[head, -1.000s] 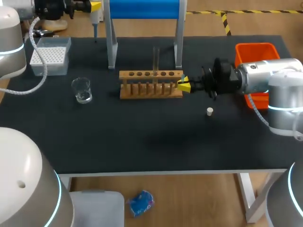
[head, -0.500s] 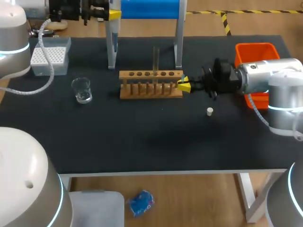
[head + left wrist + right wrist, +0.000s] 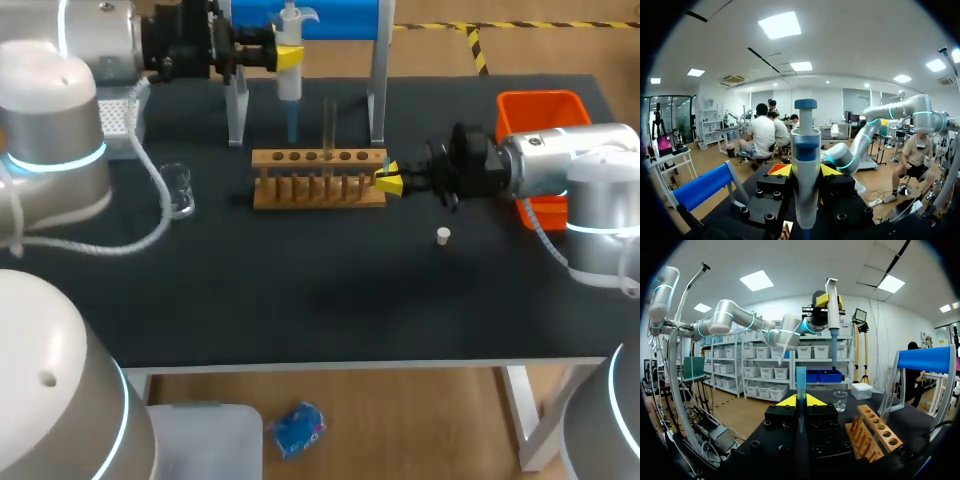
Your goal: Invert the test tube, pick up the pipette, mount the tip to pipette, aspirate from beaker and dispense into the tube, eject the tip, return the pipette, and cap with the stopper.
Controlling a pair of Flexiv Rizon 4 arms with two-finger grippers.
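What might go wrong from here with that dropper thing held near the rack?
The pipette in the left gripper hangs beside the narrow test tube; its blue tip might miss the mouth or knock the tube over. The right gripper sits by the rack and might nudge it.

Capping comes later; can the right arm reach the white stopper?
Probably yes: the stopper lies in the open near the right tool, nothing between, though that tool seems to hold a blue tube.

Quantities on table: one pipette (image 3: pixel 289 62), one test tube (image 3: pixel 328 122), one wooden rack (image 3: pixel 318 190), one beaker (image 3: pixel 181 196), one stopper (image 3: pixel 443 236), one tip box (image 3: pixel 124 110), one orange bin (image 3: pixel 540 104), one blue-topped stand (image 3: pixel 345 18).
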